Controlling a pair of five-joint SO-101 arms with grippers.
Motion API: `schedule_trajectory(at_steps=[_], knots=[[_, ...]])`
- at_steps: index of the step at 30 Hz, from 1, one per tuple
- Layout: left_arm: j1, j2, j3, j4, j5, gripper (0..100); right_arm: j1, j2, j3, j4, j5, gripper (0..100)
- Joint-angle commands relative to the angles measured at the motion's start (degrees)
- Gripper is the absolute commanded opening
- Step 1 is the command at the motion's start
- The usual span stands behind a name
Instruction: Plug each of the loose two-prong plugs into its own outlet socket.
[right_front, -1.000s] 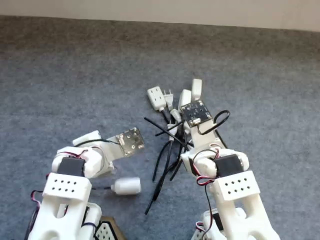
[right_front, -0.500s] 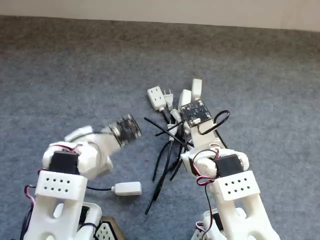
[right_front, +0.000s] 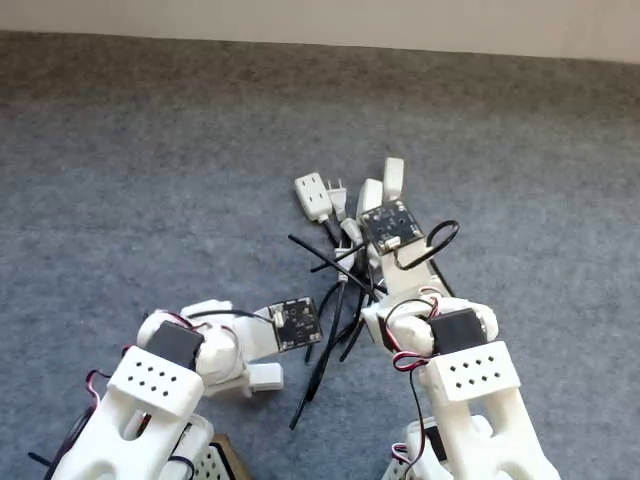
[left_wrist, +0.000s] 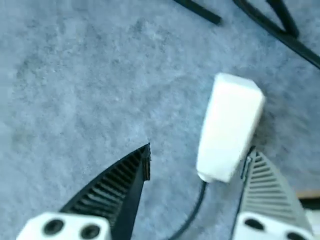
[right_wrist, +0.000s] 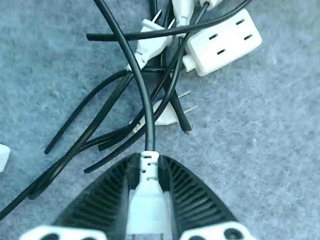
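The right gripper (right_wrist: 147, 161) is pinching a white plug (right_wrist: 146, 200) by its body, its black cord running into the tangle of cords (right_wrist: 145, 100), where a white outlet socket (right_front: 313, 196) lies at the far end with a loose two-prong plug (right_front: 338, 193) just right of it. Near and left of the tangle, the left gripper (left_wrist: 198, 150) is spread around a white block (left_wrist: 230, 125) on a cord, which sits close by one finger
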Motion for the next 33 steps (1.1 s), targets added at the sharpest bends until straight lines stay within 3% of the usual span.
schedule_trajectory(at_steps=[1, 8, 14, 22, 25, 33], knots=[[0.84, -0.13, -0.22, -9.23, -0.35, 30, -0.48, -1.36, -0.22, 0.13, 0.97, 0.6], [-4.00, 8.31, -6.99, -13.01, -2.90, 30, -0.48, -1.36, -0.22, 0.13, 1.05, 0.6], [-11.30, 28.00, -15.60, -24.79, -2.81, 23, -0.48, -1.36, -0.22, 0.13, 1.05, 0.6], [-13.85, 42.51, -29.58, -28.04, 0.35, 31, -0.48, -1.36, -0.22, 0.13, 1.05, 0.6], [-13.76, 41.98, -32.75, -22.86, 1.41, 31, -0.48, -1.36, -0.22, 0.13, 1.05, 0.6], [-8.92, 25.98, -31.60, 9.14, -2.46, 31, -0.48, -1.36, 1.36, -1.27, 1.14, 0.6]])
